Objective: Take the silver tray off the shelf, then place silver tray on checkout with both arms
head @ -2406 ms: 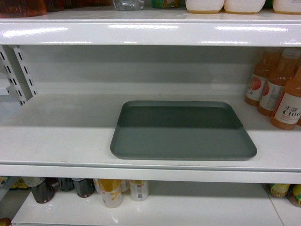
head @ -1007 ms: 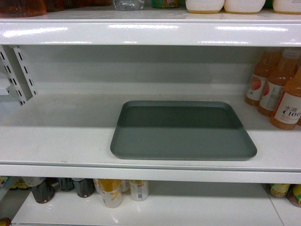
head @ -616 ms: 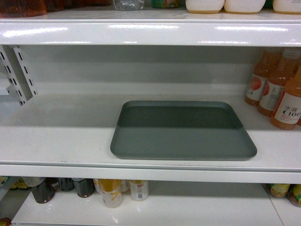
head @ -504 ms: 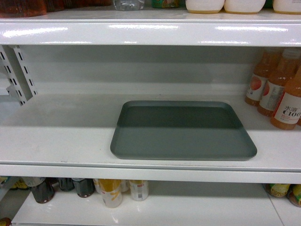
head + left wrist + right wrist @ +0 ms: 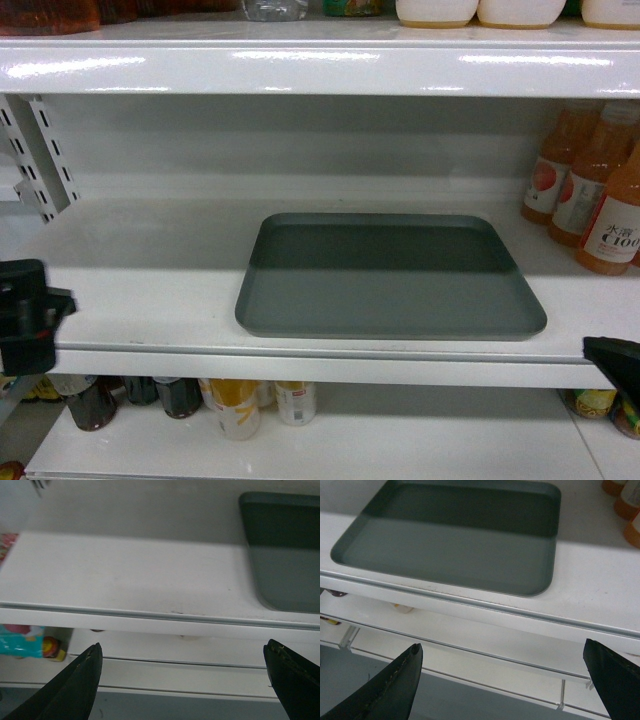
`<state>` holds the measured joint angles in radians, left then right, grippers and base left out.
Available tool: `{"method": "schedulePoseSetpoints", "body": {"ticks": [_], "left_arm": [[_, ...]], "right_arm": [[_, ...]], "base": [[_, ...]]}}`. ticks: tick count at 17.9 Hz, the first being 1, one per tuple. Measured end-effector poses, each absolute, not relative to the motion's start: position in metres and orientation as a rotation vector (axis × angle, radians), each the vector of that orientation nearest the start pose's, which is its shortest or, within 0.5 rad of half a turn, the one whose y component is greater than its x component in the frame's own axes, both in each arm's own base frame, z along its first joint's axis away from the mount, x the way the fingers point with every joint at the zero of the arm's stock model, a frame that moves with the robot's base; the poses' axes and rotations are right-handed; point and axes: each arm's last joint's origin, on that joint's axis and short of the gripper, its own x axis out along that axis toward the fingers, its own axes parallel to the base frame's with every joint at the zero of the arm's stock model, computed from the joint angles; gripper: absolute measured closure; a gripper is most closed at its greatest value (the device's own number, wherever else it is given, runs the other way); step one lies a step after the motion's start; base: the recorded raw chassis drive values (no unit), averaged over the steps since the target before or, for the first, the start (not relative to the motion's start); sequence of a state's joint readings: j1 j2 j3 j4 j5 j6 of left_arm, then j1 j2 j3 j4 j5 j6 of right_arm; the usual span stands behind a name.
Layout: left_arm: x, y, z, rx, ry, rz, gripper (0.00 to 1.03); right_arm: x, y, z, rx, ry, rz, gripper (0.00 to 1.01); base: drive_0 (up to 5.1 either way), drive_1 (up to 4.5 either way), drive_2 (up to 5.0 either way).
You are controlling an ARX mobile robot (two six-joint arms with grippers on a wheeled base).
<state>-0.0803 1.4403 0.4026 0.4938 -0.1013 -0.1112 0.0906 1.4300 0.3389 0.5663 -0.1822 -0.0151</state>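
Only the far edge of the left gripper shows at the head view's left border, its fingertips out of frame. The right gripper is a dark sliver cut by the right border. From the left wrist, the grey-green tray runs off beyond the right-hand finger. Bottles past the right gripper are cropped, labels unreadable.
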Motion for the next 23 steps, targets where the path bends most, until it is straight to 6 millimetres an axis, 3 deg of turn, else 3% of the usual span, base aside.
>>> {"method": "schedulePoseSetpoints", "body": {"ticks": [1,3,6,11,15,17,19,20,21,23], "left_arm": [[0.28,-0.035,0.113,-0.06,0.629,0.0,0.05],[0.311,-0.057,0.093,-0.029,0.698,-0.037,0.05],[0.346,-0.082,0.084,-0.018,0.723,-0.07,0.05],[0.392,-0.103,0.07,-0.01,0.782,-0.064,0.05],[0.411,-0.109,0.069,-0.018,0.792,-0.047,0.05],[0.423,-0.118,0.061,-0.01,0.826,-0.037,0.05],[0.42,-0.128,0.045,-0.041,0.877,-0.061,0.05],[0.42,-0.123,0.043,-0.098,0.883,-0.052,0.09],[0.419,-0.119,0.041,-0.113,0.883,-0.035,0.23],[0.419,-0.115,0.04,-0.132,0.888,-0.027,0.36]], "right_arm": [[0.265,0.029,0.11,0.016,0.586,0.253,0.03],[0.294,0.031,0.092,0.025,0.635,0.235,0.03],[0.328,0.031,0.078,0.03,0.651,0.197,0.03],[0.381,0.033,0.06,0.044,0.702,0.156,0.03],[0.415,0.034,0.059,0.038,0.7,0.12,0.03],[0.446,0.029,0.039,0.036,0.755,0.045,0.03],[0.459,0.027,0.033,0.035,0.759,0.023,0.03],[0.459,0.026,0.033,0.018,0.771,0.012,0.07],[0.459,0.027,0.032,0.017,0.776,0.017,0.23],[0.457,0.027,0.03,0.019,0.784,0.02,0.35]], "base": [[0.0,0.0,0.0],[0.0,0.0,0.0],[0.0,0.0,0.0],[0.0,0.0,0.0],[0.0,0.0,0.0],[0.0,0.0,0.0],[0.0,0.0,0.0],[0.0,0.0,0.0],[0.0,0.0,0.0],[0.0,0.0,0.0]]}}
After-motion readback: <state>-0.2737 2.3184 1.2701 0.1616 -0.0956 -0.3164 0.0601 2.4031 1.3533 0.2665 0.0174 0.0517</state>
